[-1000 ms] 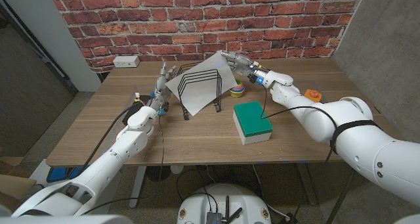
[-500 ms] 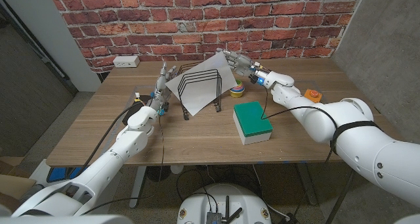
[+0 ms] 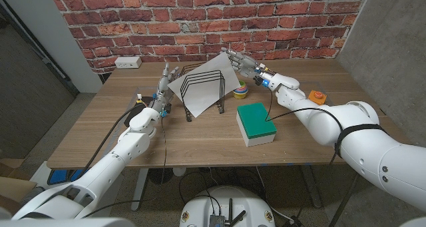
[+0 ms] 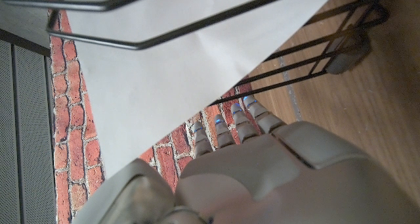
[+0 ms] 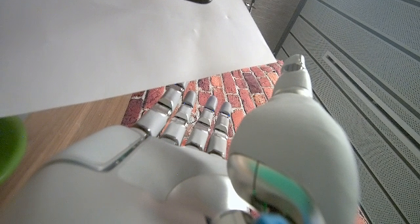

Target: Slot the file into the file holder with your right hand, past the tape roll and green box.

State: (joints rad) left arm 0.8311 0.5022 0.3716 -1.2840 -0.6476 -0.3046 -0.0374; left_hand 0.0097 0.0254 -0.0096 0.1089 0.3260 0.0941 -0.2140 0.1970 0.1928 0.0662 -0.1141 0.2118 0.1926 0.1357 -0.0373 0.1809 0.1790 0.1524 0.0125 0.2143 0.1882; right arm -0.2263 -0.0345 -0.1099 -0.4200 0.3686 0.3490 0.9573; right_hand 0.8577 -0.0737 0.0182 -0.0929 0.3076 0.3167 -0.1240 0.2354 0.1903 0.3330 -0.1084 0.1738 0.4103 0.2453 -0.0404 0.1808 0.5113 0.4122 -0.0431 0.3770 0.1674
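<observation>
The wooden worktop (image 3: 200, 137) carries everything here. A white file (image 3: 203, 87) stands tilted in the black wire file holder (image 3: 203, 88) near the middle, its upper corner sticking out toward the right hand (image 3: 243, 62), whose fingers are parted just beside that corner; whether they touch it I cannot tell. The green box (image 3: 256, 122) lies nearer the front edge, the tape roll (image 3: 240, 90) between it and the holder. The left hand (image 3: 164, 82) stands upright beside the holder, grasping nothing.
</observation>
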